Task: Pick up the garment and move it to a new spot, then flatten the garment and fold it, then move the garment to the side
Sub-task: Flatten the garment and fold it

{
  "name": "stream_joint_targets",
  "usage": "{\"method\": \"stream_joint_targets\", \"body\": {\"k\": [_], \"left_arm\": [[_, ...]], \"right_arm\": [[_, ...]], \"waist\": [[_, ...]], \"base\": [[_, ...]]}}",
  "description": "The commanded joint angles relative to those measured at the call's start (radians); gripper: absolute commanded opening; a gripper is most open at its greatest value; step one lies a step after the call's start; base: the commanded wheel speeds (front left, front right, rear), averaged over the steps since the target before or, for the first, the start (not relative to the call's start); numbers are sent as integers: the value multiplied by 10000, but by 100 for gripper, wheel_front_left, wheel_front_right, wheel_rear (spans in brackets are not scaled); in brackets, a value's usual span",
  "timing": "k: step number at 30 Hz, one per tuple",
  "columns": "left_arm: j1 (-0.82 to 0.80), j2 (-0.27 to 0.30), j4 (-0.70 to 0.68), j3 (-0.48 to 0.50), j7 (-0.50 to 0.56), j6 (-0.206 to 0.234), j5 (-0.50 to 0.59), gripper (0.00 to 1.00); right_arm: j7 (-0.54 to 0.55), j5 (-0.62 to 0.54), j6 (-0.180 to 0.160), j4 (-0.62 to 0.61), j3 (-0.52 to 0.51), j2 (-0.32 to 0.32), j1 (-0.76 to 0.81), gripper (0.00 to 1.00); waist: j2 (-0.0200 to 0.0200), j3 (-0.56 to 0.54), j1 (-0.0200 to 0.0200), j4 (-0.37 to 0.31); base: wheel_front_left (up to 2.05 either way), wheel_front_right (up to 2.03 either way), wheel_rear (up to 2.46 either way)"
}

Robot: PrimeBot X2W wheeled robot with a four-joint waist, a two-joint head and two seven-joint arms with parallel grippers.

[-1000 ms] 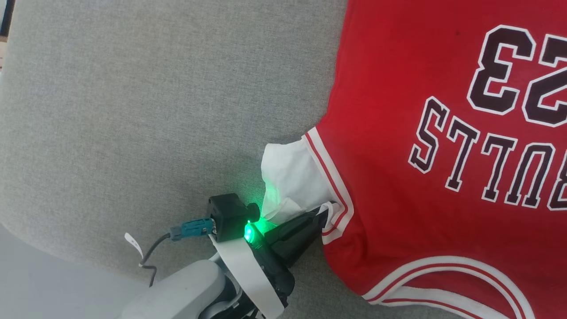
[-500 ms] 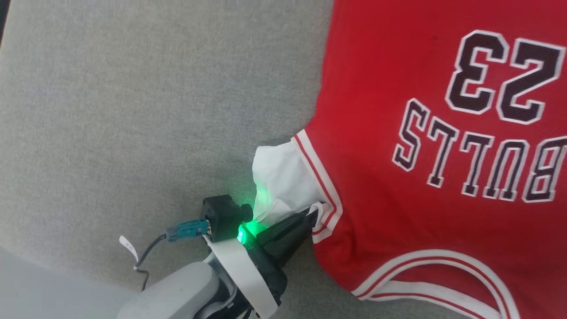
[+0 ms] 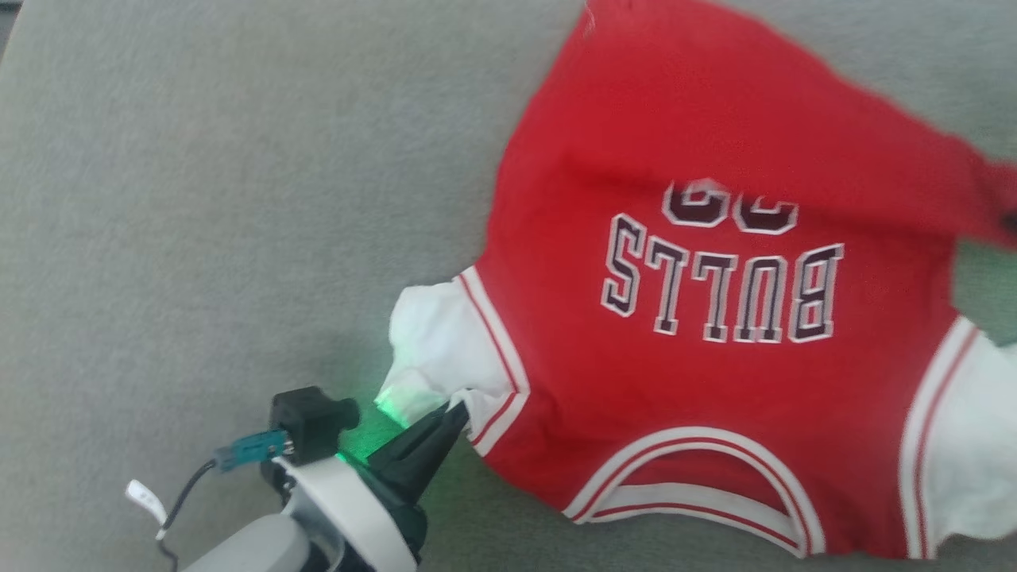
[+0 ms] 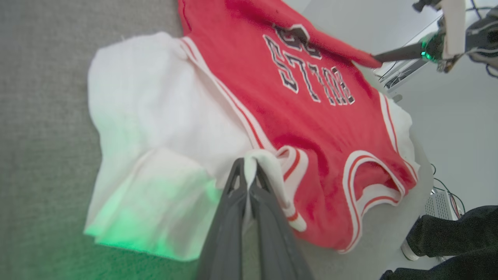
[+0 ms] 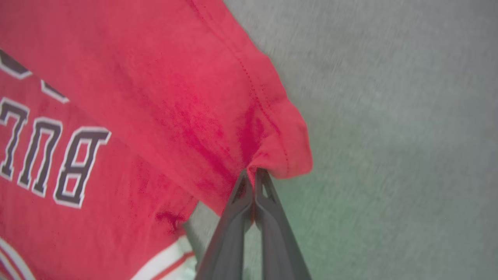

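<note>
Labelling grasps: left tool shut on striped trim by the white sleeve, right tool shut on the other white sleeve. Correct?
No. The right wrist view shows the right tool shut on a red hem corner of the garment, not a white sleeve. The left tool is shut on the striped trim by the white sleeve, as stated.

garment (image 3: 699,381) | look: small red shirt, white sleeves, red-and-white striped trim, black white-outlined BULLS lettering | state: far hem lifted, draped over the number, half hiding it | pose: print up, neckline nearest the robot | place: grey fabric surface (image 3: 199,199)
</note>
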Motion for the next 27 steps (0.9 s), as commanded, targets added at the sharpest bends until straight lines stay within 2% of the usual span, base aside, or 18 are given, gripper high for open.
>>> {"method": "stream_joint_targets", "body": {"k": [1, 7, 12, 18, 21, 22, 26, 27], "left_arm": [[182, 83, -46, 100, 6, 27, -99, 0], [711, 300, -154, 691, 4, 27, -44, 0], [1174, 287, -189, 1308, 4, 27, 94, 0], [1571, 263, -265, 1885, 4, 23, 230, 0], [1634, 249, -270, 1976, 4, 23, 270, 0], [1634, 249, -270, 1976, 4, 23, 270, 0], [1681, 232, -273, 2065, 4, 23, 316, 0], [1711, 231, -276, 2082, 4, 23, 326, 0]], "right_arm": [[-163, 120, -10, -294, 35, -134, 457, 0], [-1116, 594, -10, -1792, -64, -620, 3089, 0], [-2022, 491, -8, -2670, -316, -620, 5227, 0], [-1923, -154, -5, -3520, -211, 20, 6761, 0], [-1641, -534, -5, -3760, -141, 647, 7091, 0], [-1641, -534, -5, -3760, -141, 647, 7091, 0], [-1397, -982, -6, -3991, -296, 1338, 7319, 0], [-1518, -1116, -6, -4036, -496, 1404, 7272, 8]], "waist": [[2, -520, 0, -533], [2, -936, 0, -1027], [2, -1068, 0, -1266], [2, -1107, 0, -1458], [2, -1149, 0, -1488], [2, -1149, 0, -1488], [2, -1187, 0, -1497], [2, -1189, 0, -1501]], "base": [[0, 0, 0], [0, 0, 0], [0, 0, 0], [0, 0, 0], [0, 0, 0], [0, 0, 0], [0, 0, 0], [0, 0, 0]]}}
